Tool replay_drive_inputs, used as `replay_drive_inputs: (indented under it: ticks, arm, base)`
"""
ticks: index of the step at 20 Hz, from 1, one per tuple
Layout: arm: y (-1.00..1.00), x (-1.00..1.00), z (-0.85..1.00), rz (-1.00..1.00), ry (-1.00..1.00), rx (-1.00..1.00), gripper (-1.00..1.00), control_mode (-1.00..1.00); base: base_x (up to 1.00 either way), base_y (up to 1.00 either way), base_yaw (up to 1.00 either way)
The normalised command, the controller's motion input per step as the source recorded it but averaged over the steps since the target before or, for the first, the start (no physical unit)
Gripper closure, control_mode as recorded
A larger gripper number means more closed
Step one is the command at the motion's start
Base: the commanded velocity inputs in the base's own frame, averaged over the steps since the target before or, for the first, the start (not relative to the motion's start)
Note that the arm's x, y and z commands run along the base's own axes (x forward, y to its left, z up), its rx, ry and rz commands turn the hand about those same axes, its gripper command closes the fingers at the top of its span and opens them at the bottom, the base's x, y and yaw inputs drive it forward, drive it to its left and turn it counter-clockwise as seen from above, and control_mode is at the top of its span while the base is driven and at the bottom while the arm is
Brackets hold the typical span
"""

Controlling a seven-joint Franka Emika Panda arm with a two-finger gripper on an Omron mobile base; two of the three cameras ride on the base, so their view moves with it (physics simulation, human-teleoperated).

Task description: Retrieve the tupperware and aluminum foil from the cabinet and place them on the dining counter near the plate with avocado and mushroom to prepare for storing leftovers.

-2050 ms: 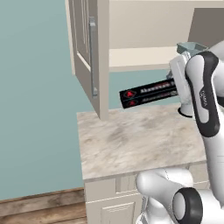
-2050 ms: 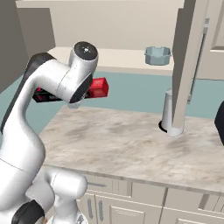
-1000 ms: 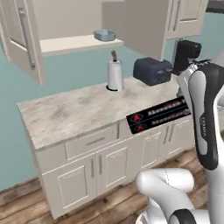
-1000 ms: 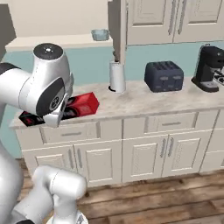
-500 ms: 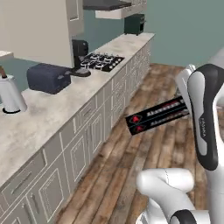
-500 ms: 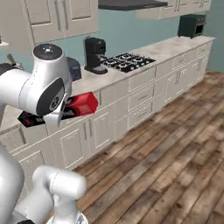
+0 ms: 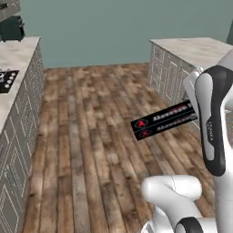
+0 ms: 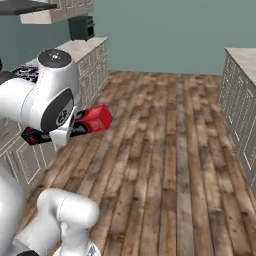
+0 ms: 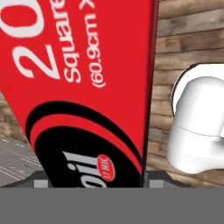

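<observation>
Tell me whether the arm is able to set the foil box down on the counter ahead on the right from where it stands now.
Probably not yet. The aluminum foil hangs in the gripper over open wood floor, and the counter lies well beyond it; nothing blocks the way there.

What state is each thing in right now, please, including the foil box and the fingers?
aluminum foil: held off the floor, roughly level, carried over the wood floor.
gripper: fingers hidden behind the arm, closed on the aluminum foil.
dining counter: ahead to the right, nothing placed on the visible part.
stove: burners bare.
</observation>
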Motion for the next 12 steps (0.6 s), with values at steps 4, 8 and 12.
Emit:
replay_drive_inputs:
  ticks: [4, 8, 12]
  arm:
    - [0.00, 0.00, 0.00, 0.00, 0.00, 0.00, 1.00, 1.00]
    - [0.00, 0.00, 0.00, 0.00, 0.00, 0.00, 1.00, 1.00]
    - [0.00, 0.00, 0.00, 0.00, 0.00, 0.00, 1.00, 1.00]
  base:
    - [0.11, -0.01, -0.81]
    - [0.49, -0.01, -0.67]
    - [0.51, -0.11, -0.66]
